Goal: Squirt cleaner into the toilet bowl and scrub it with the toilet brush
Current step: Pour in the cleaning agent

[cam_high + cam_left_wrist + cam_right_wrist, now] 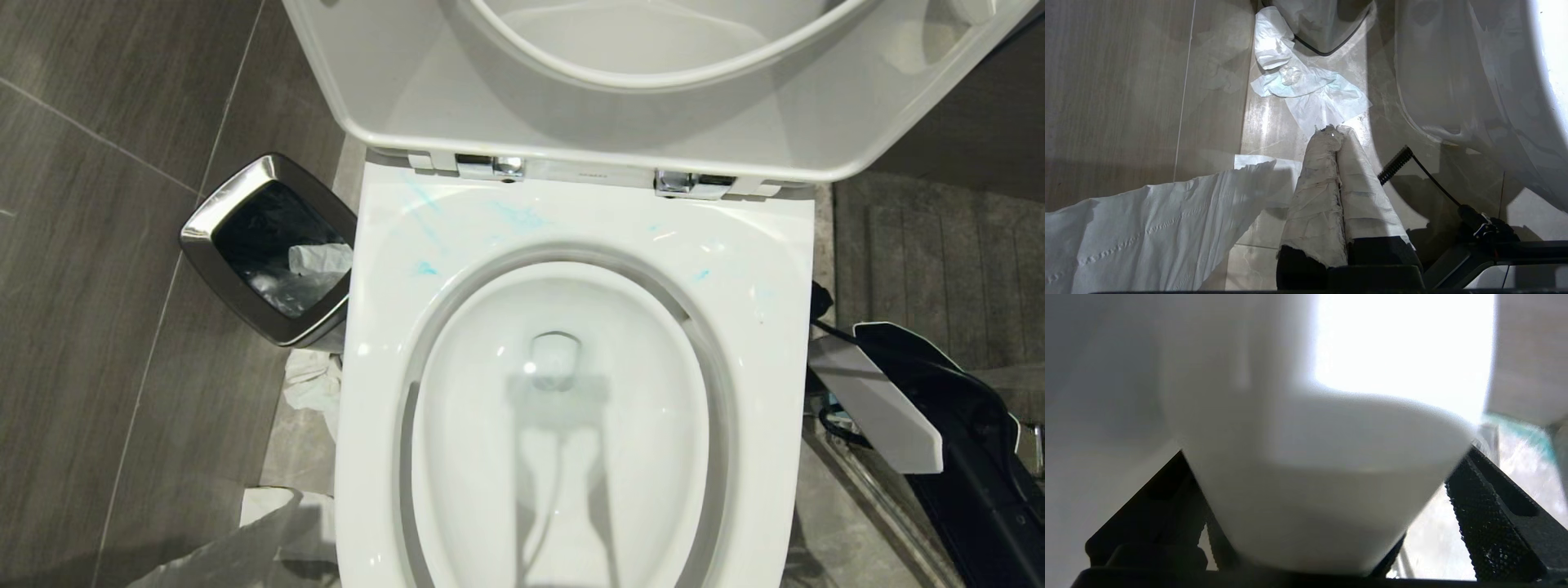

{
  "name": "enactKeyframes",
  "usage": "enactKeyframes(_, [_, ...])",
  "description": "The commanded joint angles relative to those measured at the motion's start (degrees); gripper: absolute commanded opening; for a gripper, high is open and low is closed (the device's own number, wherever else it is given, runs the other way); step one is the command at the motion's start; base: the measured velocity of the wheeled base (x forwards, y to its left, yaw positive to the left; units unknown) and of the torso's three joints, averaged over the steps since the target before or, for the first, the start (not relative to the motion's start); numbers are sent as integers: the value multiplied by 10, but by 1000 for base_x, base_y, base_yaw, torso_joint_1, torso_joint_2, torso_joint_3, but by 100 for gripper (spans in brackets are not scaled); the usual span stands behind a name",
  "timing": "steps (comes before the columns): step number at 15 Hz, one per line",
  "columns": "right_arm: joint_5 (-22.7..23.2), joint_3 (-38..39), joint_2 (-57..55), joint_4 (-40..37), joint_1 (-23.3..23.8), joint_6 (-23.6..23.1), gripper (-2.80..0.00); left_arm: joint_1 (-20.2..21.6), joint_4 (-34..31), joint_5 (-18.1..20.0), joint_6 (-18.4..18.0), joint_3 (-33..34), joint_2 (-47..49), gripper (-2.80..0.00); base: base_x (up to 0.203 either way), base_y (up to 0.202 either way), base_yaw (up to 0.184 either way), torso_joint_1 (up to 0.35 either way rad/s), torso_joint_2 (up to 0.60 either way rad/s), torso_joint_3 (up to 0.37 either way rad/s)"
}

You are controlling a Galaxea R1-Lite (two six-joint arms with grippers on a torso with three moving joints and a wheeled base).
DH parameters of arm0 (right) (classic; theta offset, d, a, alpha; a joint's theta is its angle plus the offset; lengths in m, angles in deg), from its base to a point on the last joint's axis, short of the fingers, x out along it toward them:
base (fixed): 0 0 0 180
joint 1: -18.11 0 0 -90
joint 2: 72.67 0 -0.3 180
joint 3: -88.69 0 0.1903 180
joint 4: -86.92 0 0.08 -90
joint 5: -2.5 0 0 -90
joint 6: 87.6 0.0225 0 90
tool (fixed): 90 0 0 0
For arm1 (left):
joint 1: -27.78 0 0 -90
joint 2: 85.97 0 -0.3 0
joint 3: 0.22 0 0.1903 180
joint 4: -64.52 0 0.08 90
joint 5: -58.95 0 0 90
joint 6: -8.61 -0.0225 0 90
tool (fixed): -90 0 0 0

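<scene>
Tissue point(1147, 228) on tiled floor point(90, 269) (grey)

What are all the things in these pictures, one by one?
toilet bowl: one, white, centre, seat and lid raised
cleaner: several smears, turquoise, on the bowl's back rim
bin: one, steel-rimmed, left of the toilet
tissue: crumpled pieces, white, on the floor by the bin
paper sheet: one, white, beside the left gripper
floor: grey tiles
white thing: one, blurred, at the right gripper; unidentifiable
left gripper: one, shut, wrapped in white, above the floor
right gripper: one, black, right of the toilet
</scene>
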Motion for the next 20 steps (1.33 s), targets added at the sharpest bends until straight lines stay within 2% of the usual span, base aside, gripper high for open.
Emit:
enactKeyframes(1, [-3, -26, -17, 5, 0, -2, 0, 0, 0, 0, 0, 4, 0, -280, 0, 0, 0, 0, 0, 0])
enactKeyframes(6, [-18, -27, -18, 5, 0, -32, 0, 0, 0, 0, 0, 4, 0, -280, 0, 0, 0, 0, 0, 0])
enactKeyframes(9, [-34, -29, -18, 5, -5, -35, 0, 0, 0, 0, 0, 4, 0, -280, 0, 0, 0, 0, 0, 0])
enactKeyframes(10, [-34, -34, -18, 5, -4, -35, -280, 0, 0, 0, 0, 4, 0, -280, 0, 0, 0, 0, 0, 0])
enactKeyframes(12, [-35, -53, -19, 5, -4, -35, -280, 0, 0, 0, 0, 4, 0, -280, 0, 0, 0, 0, 0, 0])
enactKeyframes(20, [-35, -51, -11, 5, -4, -35, -280, 0, 0, 0, 0, 4, 0, -280, 0, 0, 0, 0, 0, 0])
